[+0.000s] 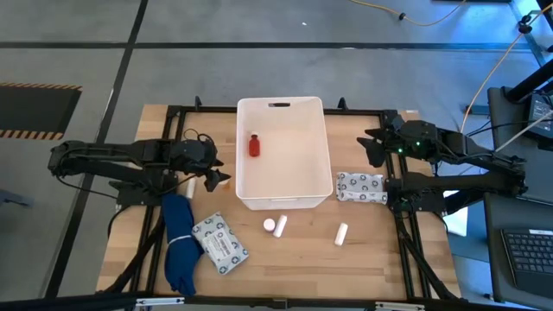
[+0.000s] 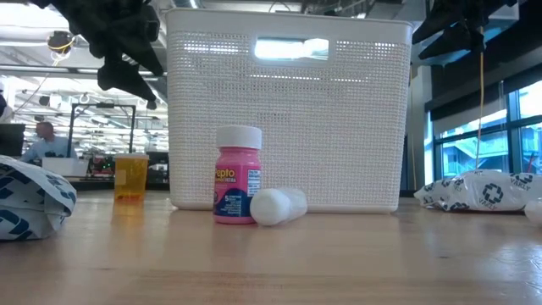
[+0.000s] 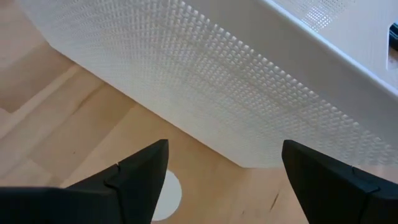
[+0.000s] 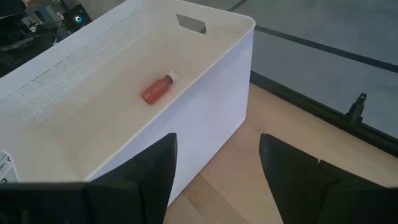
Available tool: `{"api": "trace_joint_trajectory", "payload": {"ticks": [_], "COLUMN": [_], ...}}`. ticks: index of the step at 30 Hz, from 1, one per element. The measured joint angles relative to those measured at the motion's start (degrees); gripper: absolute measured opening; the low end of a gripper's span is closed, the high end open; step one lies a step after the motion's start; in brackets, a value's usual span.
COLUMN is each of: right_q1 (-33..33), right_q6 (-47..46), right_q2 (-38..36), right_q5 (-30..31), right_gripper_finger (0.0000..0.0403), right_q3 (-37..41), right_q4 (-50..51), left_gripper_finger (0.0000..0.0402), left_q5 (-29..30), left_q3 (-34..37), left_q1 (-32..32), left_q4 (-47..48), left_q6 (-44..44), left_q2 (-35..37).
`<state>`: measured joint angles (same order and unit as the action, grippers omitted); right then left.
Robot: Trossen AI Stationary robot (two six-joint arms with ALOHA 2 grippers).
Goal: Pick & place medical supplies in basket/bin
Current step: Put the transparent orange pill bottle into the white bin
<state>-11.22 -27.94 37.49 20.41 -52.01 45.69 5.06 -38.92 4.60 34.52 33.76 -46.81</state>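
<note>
High view: white bin sits mid-desk, handle slot on its far short wall.
Inside bin: red bottle lying on the floor, near the left wall.
Left tool: just beside bin's left wall, above the desk; fingers wide apart, nothing held. A white cylinder lies just by it.
Right tool: near bin's right wall, raised; fingers apart, empty.
Supplies on desk: printed packet touching or just beside bin's right side; 2nd packet front-left by a blue cloth; white-capped pink bottle & a white tube in front of bin.
Low view: amber vial stands at left, near bin.
</note>
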Motion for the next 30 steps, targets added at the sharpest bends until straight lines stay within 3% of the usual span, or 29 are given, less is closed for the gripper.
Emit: {"api": "trace_joint_trajectory", "payload": {"ticks": [5, 14, 21, 30], "right_q1": [0.0, 0.0, 0.0, 0.0], "right_q6": [0.0, 1.05, 1.05, -0.19], "right_q2": [0.0, 0.01, 0.01, 0.01], "right_q5": [0.02, 0.03, 0.02, 0.1], "right_gripper_finger": [0.0229, 0.0229, 0.0229, 0.0229], "right_q3": [0.0, 0.0, 0.0, 0.0], "right_q4": [0.0, -0.02, -0.02, -0.04], "left_gripper_finger": [0.0306, 0.0306, 0.0306, 0.0306], "left_q5": [0.16, -1.24, -0.74, 1.16], "left_q3": [0.0, 0.0, 0.02, 0.02], "left_q1": [0.0, -0.04, -0.07, -0.03], "left_q4": [0.0, 0.64, 7.38, 7.21], "left_q6": [2.29, -9.82, -13.61, -22.54], "left_q2": [0.0, -1.4, -7.42, -13.65]}}
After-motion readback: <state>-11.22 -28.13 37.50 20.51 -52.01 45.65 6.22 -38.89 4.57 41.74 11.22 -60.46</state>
